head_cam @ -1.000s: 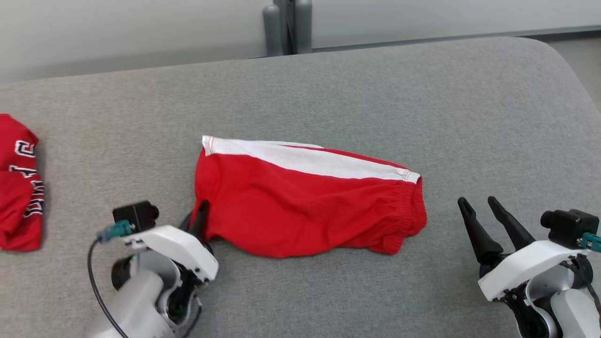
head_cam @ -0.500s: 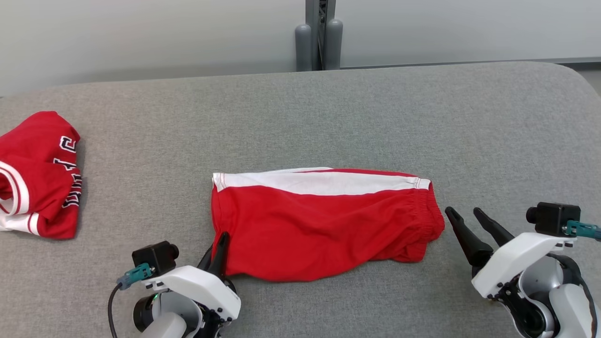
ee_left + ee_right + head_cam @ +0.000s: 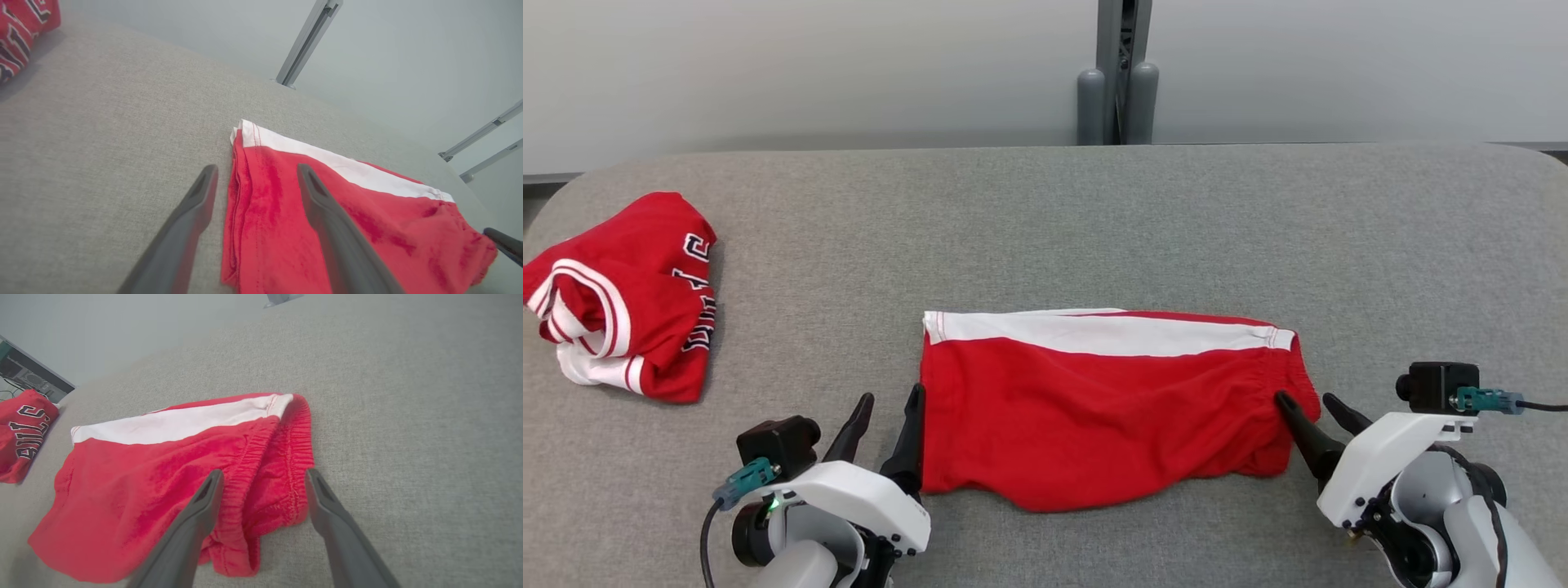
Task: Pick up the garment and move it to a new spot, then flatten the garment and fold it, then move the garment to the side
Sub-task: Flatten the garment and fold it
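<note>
Pilot: Fingers on my left gripper (image 3: 893,394) stand wide apart and hold nothing. The garment (image 3: 1111,408) has its hem edge between them, one finger over red cloth, the other over bare grey.
Desk: And the other side?
Pilot: My right gripper (image 3: 1307,398) is spread wide too, empty, straddling the end of the elastic waistband (image 3: 294,449). Inner finger is over the gathered fabric, outer one just off it. Whether any tip presses the cloth, I can't tell.
Desk: Where's the garment itself?
Pilot: It's a pair of red shorts, doubled over, lying at the near middle of the grey padded table (image 3: 1045,220). It spans the gap between my two grippers, hem to my left, waistband to my right. The white side stripe (image 3: 1107,333) runs along the far edge, soft wrinkles along the near one.
Desk: Anything else out there?
Pilot: I see a second red garment (image 3: 629,294) with white trim and dark lettering, bunched near the table's left edge, well apart from the shorts. Behind the far side a grey post (image 3: 1117,73) rises against a pale wall (image 3: 768,65)
</note>
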Controlling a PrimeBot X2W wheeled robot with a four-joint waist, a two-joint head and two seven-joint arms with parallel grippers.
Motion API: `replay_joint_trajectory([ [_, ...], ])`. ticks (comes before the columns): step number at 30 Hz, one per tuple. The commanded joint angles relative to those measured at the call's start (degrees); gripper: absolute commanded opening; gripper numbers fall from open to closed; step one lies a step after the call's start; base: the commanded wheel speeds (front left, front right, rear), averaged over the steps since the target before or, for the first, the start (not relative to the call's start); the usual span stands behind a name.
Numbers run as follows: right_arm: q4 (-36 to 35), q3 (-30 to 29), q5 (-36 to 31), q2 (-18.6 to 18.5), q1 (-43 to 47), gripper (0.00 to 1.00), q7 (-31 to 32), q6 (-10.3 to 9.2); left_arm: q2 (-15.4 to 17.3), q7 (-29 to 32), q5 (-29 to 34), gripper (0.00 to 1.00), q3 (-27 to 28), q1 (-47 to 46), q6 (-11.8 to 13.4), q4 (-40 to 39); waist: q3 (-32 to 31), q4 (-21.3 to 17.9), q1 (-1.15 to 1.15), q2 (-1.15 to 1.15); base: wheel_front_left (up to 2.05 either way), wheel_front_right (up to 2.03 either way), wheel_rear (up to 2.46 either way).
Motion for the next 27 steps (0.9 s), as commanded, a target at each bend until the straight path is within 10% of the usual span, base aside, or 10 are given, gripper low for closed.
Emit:
replay_joint_trajectory([
  [1, 1.3, -0.9, -1.0, 0.1, -0.5, 1.00, 0.3, 0.01, 0.7, -0.4, 0.8, 1.00, 0.3, 0.8, 0.6, -0.9, -0.3, 1.0, 0.00, 0.00, 0.00, 0.00, 0.00],
  [21, 13.0, -7.9, -3.4, 4.0, -2.9, 1.00, 3.6, 0.02, 3.2, -0.7, 1.5, 1.00, 1.9, 5.0, 3.5, -9.3, -0.4, 7.7, 0.00, 0.00, 0.00, 0.00, 0.00],
  [23, 13.3, -7.5, -3.2, 4.0, -2.9, 0.49, 3.2, 0.02, 3.3, -0.7, 1.5, 1.00, 1.9, 5.1, 3.7, -9.6, -0.3, 7.7, 0.00, 0.00, 0.00, 0.00, 0.00],
  [27, 13.6, -7.6, -1.8, 3.8, -3.4, 0.00, 1.6, 0.02, 3.5, -0.7, 1.3, 1.00, 2.2, 5.3, 4.1, -10.0, -0.3, 7.6, 0.00, 0.00, 0.00, 0.00, 0.00],
])
